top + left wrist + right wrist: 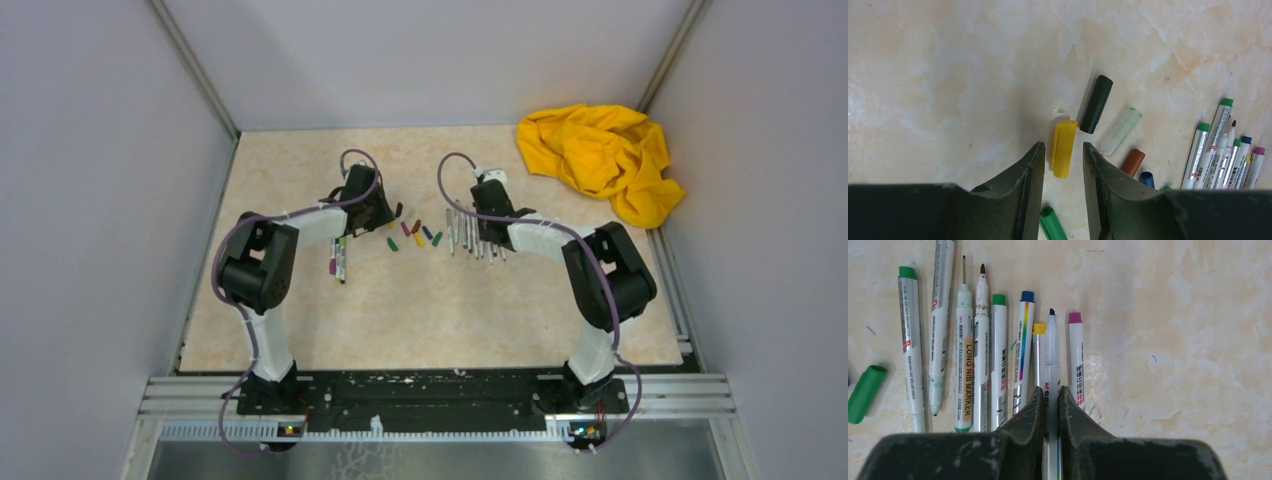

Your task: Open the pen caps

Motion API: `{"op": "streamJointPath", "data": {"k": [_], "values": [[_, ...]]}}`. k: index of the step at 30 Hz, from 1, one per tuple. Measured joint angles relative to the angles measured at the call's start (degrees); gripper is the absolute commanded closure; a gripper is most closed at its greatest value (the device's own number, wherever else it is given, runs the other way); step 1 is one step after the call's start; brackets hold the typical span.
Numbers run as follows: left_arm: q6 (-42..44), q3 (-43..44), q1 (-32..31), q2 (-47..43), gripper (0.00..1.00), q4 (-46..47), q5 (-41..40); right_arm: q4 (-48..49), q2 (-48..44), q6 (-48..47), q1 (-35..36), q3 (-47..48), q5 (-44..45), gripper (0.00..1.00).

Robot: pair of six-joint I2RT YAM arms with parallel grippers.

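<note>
In the top view the pen caps (414,235) are being reduced to coloured specks between the 2 arms. In the left wrist view a green cap (1052,225) is being cut off by the lower edge, a blue cap (1146,179) is being half covered by 1 of the left fingers (1108,185), and the pens (1223,150) are being cropped at the right. Both arms are being held reaching forward over the counter (450,310), elbows raised, wrists tilted down. The left fingers are being held spread apart around a yellow cap (1064,148), which is lying flat between them without being touched. A dark cap (1096,104), a clear cap (1120,131) and a brown cap (1133,162) are lying just beyond it. The right fingers (1030,415) are being clenched on the barrel of an uncapped blue-tipped pen (1051,347) among a row of 9 pens, its rear end being hidden under the fingers. A second green cap (865,392) is lying left of that row, well apart from the fingers.
</note>
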Motion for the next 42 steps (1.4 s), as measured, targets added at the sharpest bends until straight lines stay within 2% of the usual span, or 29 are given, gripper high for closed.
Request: {"op": "streamJointPath", "data": {"k": [14,20,25,29,34,42], "values": [[-0.2,-0.1,-0.5,-3.0,0.51,-0.8,-3.1,0.3,2.5,-2.5,-0.3,1.0,1.8,0.75],[-0.7,-0.9,-0.5,-5.2,0.5,-0.5,-4.0,0.6,2.6,-2.5,-0.3,1.1,1.7,0.75],[-2.5,-5.3,-0.5,-9.7,0.39,0.3,-6.3,1.0,0.8,-3.5,0.1,0.9,0.5,0.74],[-3.5,-9.8,-0.5,-17.3,0.39,0.5,-10.3,1.1,-3.6,-4.0,1.4,1.0,0.0,0.74],[-3.5,-11.0,-0.5,-24.7,0.41,-0.5,-15.2,0.9,-5.3,-4.0,3.5,2.4,-0.3,0.74],[-3.3,-19.1,-1.6,-27.8,0.43,-6.9,-19.8,0.8,-5.3,-3.8,6.3,3.1,-1.1,0.74]]}}
